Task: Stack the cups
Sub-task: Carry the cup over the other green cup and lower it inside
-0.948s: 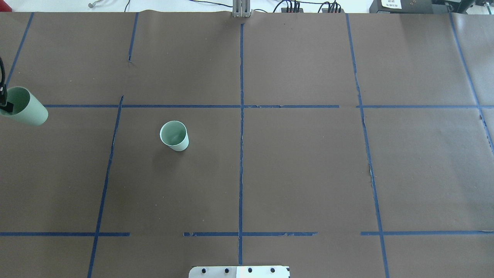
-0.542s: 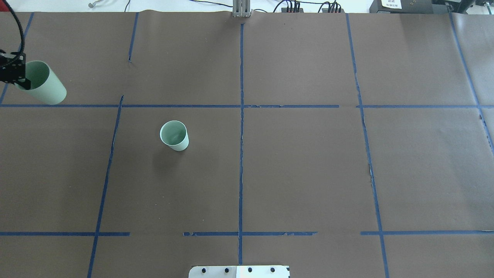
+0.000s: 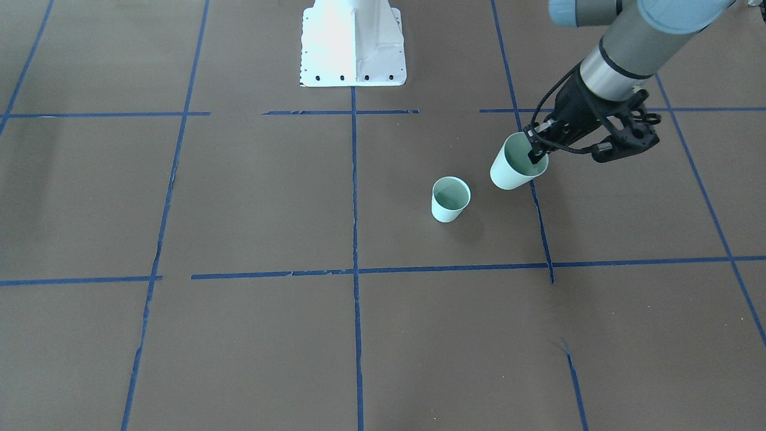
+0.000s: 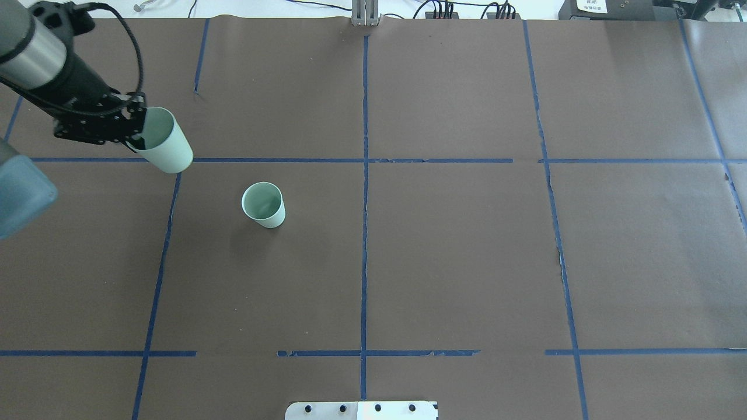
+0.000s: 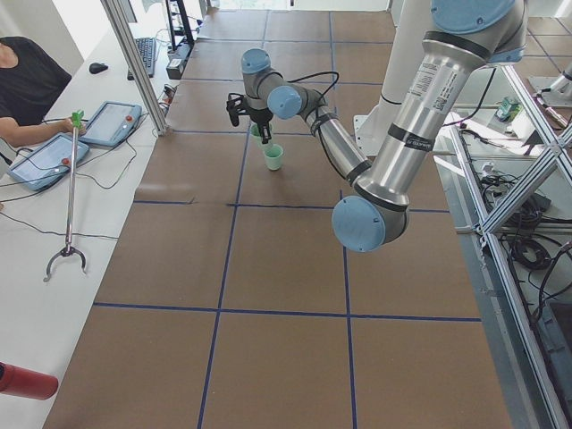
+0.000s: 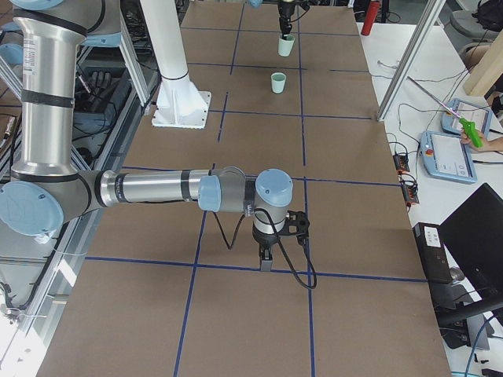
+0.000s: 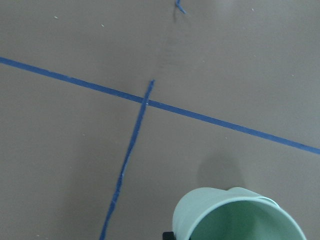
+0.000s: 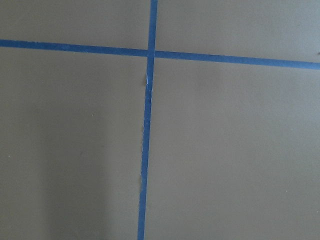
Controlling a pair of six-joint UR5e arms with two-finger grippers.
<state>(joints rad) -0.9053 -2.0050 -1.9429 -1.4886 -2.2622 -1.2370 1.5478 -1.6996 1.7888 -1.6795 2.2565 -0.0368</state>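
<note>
One mint-green cup (image 4: 264, 204) stands upright on the brown table, left of centre; it also shows in the front view (image 3: 450, 199). My left gripper (image 4: 137, 133) is shut on the rim of the second cup (image 4: 168, 149), one finger inside it. It holds the cup tilted above the table, up and left of the standing cup and apart from it (image 3: 513, 170). The left wrist view shows the held cup's rim (image 7: 235, 215). My right gripper (image 6: 266, 259) shows only in the exterior right view, low over the table far from both cups; I cannot tell whether it is open or shut.
Blue tape lines (image 4: 365, 175) divide the brown table cover. The robot's white base plate (image 3: 353, 48) sits at the table's near edge. An operator (image 5: 27, 80) and tablets (image 5: 112, 121) are beyond the far side.
My left arm has moved in from the left edge to the right, carrying the held cup closer to the standing cup. The standing cup has not moved.
</note>
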